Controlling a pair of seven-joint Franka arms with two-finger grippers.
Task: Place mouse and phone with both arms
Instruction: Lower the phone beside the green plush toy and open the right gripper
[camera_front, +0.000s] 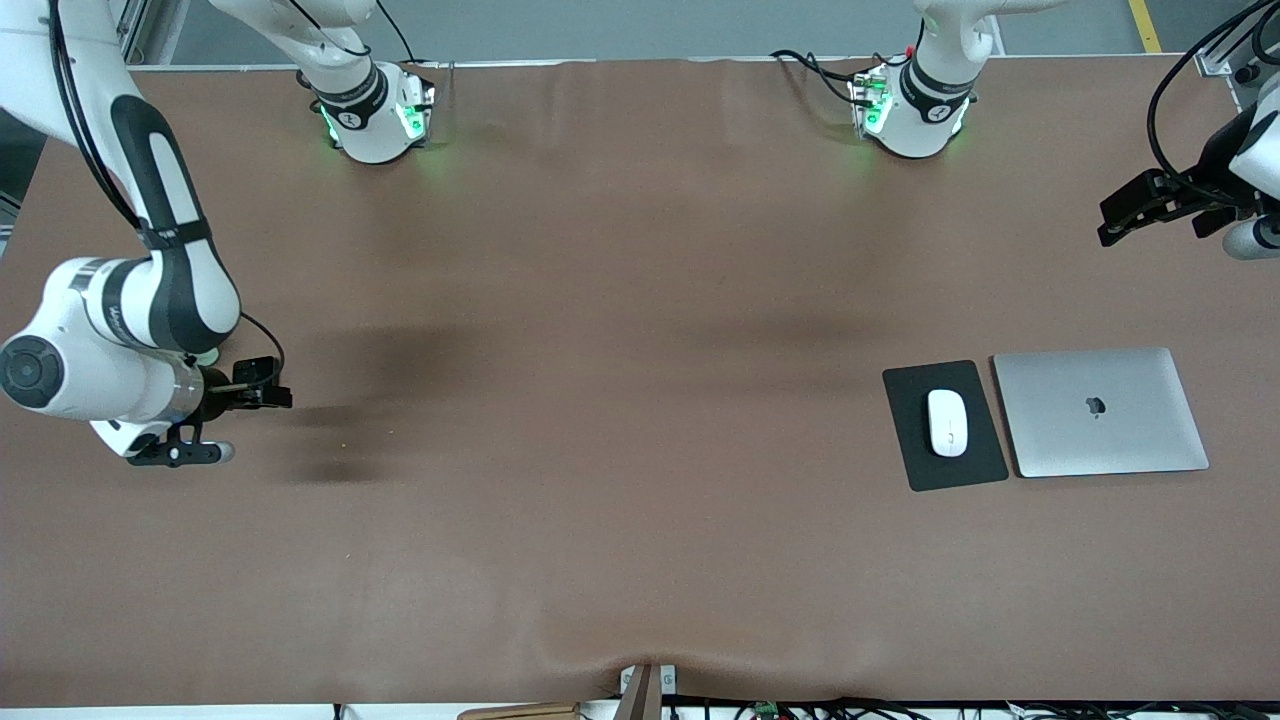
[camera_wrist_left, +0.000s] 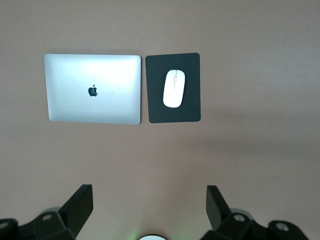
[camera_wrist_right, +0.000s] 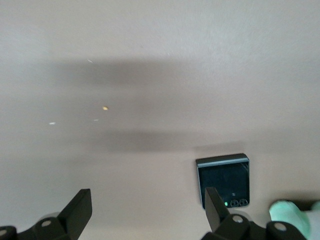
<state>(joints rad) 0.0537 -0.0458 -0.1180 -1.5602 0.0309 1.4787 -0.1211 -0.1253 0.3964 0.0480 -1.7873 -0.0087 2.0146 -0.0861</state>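
The white mouse (camera_front: 947, 422) lies on a dark pad (camera_front: 915, 455) at the left arm's end of the table, also in the left wrist view as the mouse (camera_wrist_left: 174, 88). My left gripper (camera_wrist_left: 148, 205) hangs open and empty, high over the table's edge and away from the mouse; the front view shows the left gripper (camera_front: 1120, 222). The black phone (camera_wrist_right: 223, 180) lies flat on the table, just outside one finger (camera_wrist_right: 215, 207) of my open right gripper (camera_wrist_right: 147, 207). In the front view the right arm hides only part of the phone, and the right gripper (camera_front: 190, 452) hangs low there.
A closed silver laptop (camera_front: 1100, 412) lies beside the pad, toward the left arm's end. A bit of green plush (camera_wrist_right: 292, 212) sits next to the phone. The brown table (camera_front: 600, 400) is bare through its middle.
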